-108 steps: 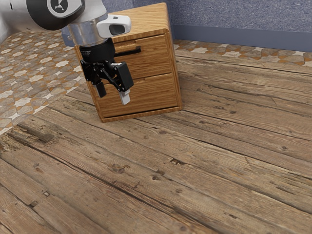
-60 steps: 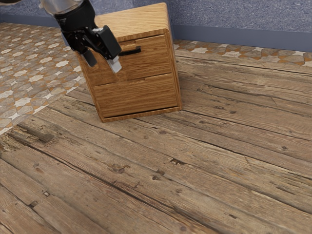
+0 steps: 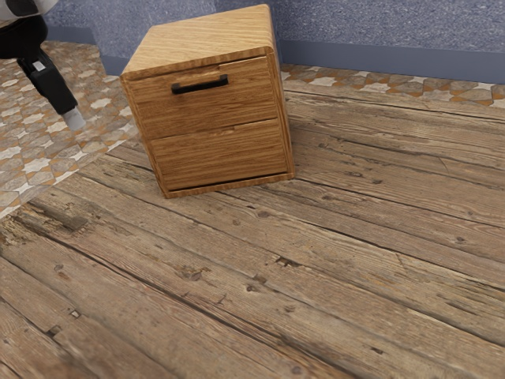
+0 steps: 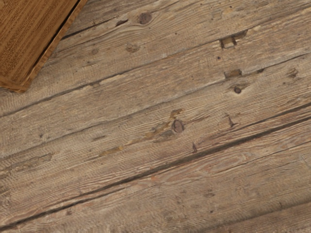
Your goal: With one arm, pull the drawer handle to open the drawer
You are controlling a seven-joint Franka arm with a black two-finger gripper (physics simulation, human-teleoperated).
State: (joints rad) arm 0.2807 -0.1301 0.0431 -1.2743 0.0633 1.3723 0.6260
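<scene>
In the exterior view, a wooden cabinet (image 3: 207, 103) stands on old planks (image 3: 331, 268), in the upper middle of the frame. Its top drawer (image 3: 237, 103) has a black handle (image 3: 200, 84). A second drawer (image 3: 219, 154) sits under it. Both drawers are shut flat, so what is inside them cannot be seen. The black fingers (image 3: 51, 83) hang at the upper left edge of the frame, over a tiled patch (image 3: 31, 150), well apart from the handle. They hold nothing, and I cannot tell if they are open or closed.

The wrist view looks down on a corner of the cabinet (image 4: 24, 39) and bare planks (image 4: 170, 145) with dark knots and cracks.
</scene>
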